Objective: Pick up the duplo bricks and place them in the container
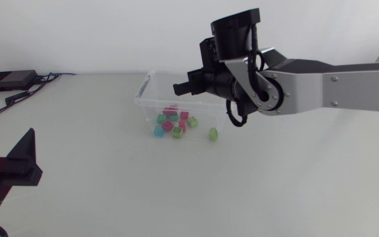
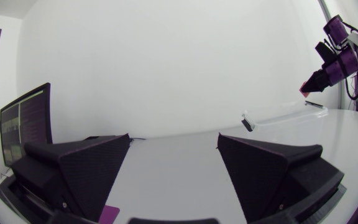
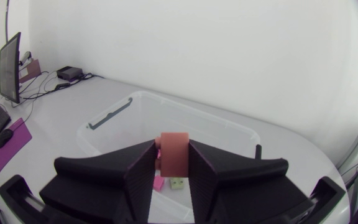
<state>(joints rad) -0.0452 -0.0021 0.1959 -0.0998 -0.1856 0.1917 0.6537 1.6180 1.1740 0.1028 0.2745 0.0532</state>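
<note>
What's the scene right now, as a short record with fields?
right gripper: shut on a reddish brick, held over the container
left gripper: open, empty, well away from the container
container: clear, lid off
other bricks: green, pink and blue, seen through the container's wall; whether all lie inside cannot be told

Seen from above the right gripper (image 3: 173,149), its two broad black fingers press from either side on a reddish-brown brick (image 3: 174,158), held upright between them. Below and ahead sits a clear plastic container (image 3: 197,124) on a white table (image 3: 55,121), with a grey latch (image 3: 110,115) on one short end. Inside it, under the gripper, lie a pink brick (image 3: 158,183) and a pale green brick (image 3: 178,183), just beside each other. Near the table's far corner rests a small black box (image 3: 73,72) with cables.
</note>
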